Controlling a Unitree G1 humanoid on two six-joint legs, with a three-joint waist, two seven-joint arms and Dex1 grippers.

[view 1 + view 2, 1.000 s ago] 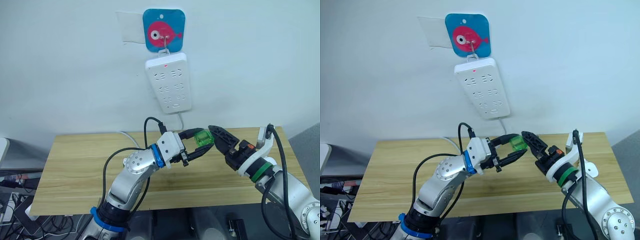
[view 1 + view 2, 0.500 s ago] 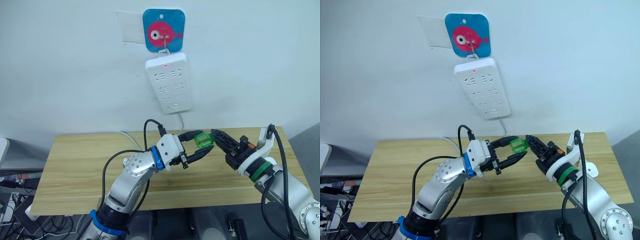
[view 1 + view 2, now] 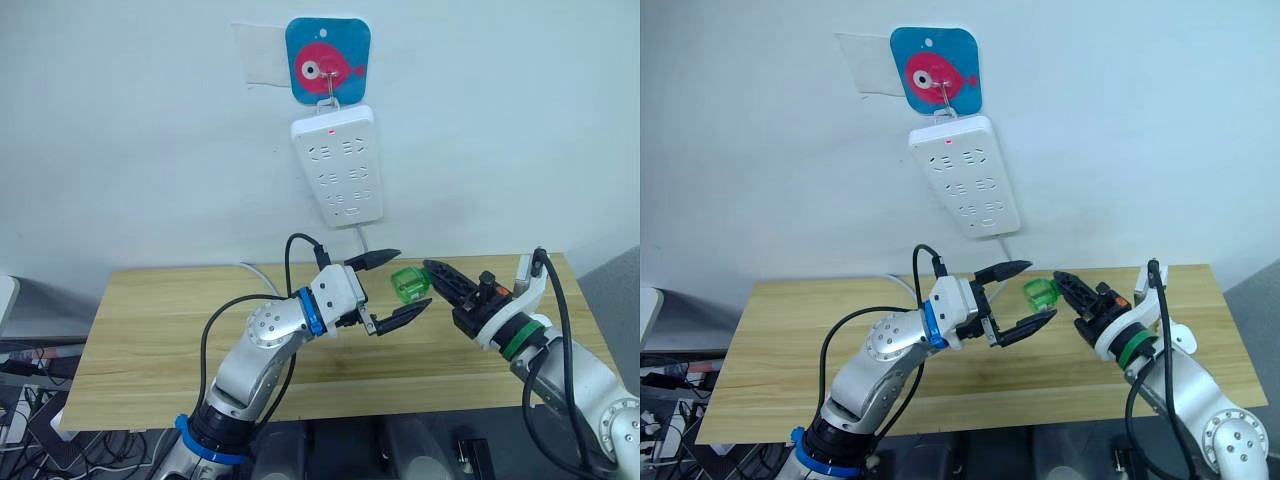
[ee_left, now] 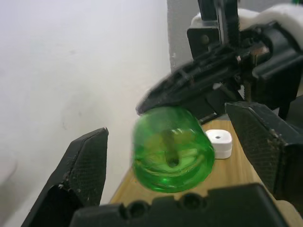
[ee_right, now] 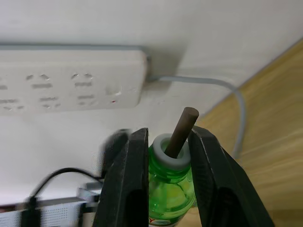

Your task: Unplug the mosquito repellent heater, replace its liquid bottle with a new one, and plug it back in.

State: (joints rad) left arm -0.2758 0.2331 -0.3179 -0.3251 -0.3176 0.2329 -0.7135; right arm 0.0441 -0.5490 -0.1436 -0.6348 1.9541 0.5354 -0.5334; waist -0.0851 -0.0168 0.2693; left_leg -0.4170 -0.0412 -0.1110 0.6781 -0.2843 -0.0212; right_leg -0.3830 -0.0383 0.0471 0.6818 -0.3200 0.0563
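Since a second ago the left gripper (image 3: 389,288) has let go of the green liquid bottle (image 3: 409,283): its jaws, then closed around the bottle, now stand wide apart, one finger above and one below, both clear of it. The bottle has passed to the right gripper (image 3: 432,272), whose jaws are clenched on its white neck, as the right wrist view shows, with the brown wick (image 5: 181,131) sticking out between the fingers (image 5: 129,176).

Nearest the camera, both arms reach in over the wooden table (image 3: 150,340), and the bottle hangs in the air between the two grippers, above the table's middle. In the left wrist view the bottle's round base faces the lens, framed by the two spread fingers (image 4: 84,163).

Beyond it, the mosquito repellent heater (image 4: 218,143) lies on the table, a small white rounded unit with a round hole on top, apart from both grippers.

Farther back, a white power strip (image 3: 338,165) hangs on the wall from a hook with a pink fish sign (image 3: 328,59), a red light lit near its top. Its cable (image 3: 361,240) drops onto the table.
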